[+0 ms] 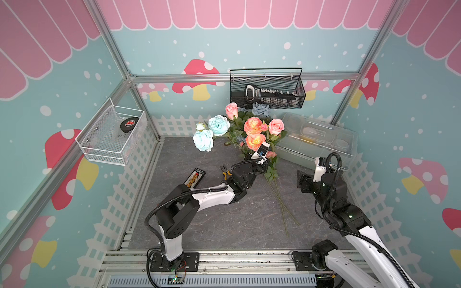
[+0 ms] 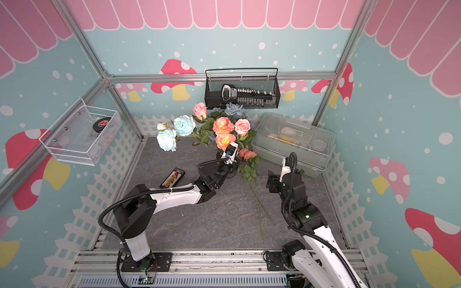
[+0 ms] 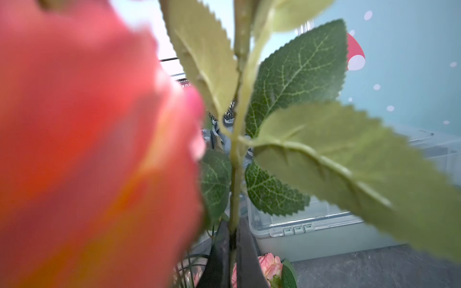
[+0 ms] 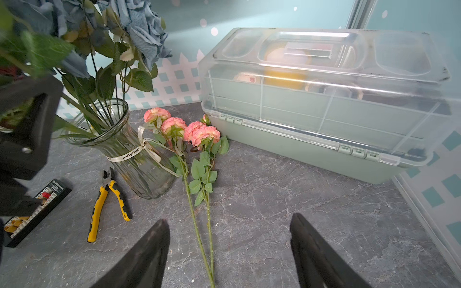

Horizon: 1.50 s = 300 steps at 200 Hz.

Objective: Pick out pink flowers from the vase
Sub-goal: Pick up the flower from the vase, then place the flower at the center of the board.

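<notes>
1. At table ctr-back, the vase stands upright on the grey table, w/ a ribbon round its neck. It holds pink roses, coral blooms, blue roses & aqua blooms.
2. left arm: the shoulder link is upright over its base at the front rail. The white forearm reaches low twd the vase. The wrist bends upward, so the wrist cam sits just under the lowest coral bloom.
3. left gripper: pinched tight on a green leafy stem just above the vase rim, w/ fingers on either side & no gap. Can't tell which bloom tops that stem.
4. right arm: folded back on itself, wrist close to the front of the plastic box.
5. right gripper: spread wide & empty. The right wrist view shows table & two thin stems btwn its fingers.
6. pink spray: lies flat on the table just right of the vase. Its heads are near the box's front wall & its stems run twd the front edge.
7. Pliers w/ yellow handles lie just left of the vase; the black bit case is further left.
</notes>
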Motion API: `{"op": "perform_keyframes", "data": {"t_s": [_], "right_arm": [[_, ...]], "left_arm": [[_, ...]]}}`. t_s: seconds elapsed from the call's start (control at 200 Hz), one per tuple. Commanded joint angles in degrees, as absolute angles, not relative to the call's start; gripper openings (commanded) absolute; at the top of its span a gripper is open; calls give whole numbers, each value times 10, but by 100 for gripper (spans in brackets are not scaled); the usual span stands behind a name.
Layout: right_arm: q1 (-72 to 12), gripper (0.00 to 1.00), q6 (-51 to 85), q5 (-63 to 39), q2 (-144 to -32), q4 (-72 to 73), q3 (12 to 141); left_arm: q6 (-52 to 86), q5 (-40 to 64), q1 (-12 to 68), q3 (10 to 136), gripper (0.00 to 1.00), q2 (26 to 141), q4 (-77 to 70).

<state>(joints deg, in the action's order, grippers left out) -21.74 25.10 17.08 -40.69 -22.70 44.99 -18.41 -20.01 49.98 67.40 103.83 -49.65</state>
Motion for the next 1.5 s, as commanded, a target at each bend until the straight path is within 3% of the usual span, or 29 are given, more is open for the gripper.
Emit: {"op": "perform_keyframes", "data": {"t_s": [0.0,0.505,0.645,0.735,0.815,1.156,1.496], "right_arm": [[-216,75,251,173,-407,-226,439],[-216,78,237,74,-433,-165,445],[-216,85,229,28,-428,-148,449],[-216,98,228,4,-414,-142,458],[-216,99,230,-19,-400,-136,468],[-216,99,278,-323,-383,-10,506],[-215,94,334,-445,-467,85,530]], "left_arm": [[-188,-150,504,706,0,982,-453],[-152,-41,504,770,0,805,-265],[-117,-15,504,805,0,747,-183],[-77,-1,502,840,0,720,-99],[-42,10,500,868,0,701,-27],[73,76,465,873,0,659,124],[261,324,343,855,0,732,55]]}}
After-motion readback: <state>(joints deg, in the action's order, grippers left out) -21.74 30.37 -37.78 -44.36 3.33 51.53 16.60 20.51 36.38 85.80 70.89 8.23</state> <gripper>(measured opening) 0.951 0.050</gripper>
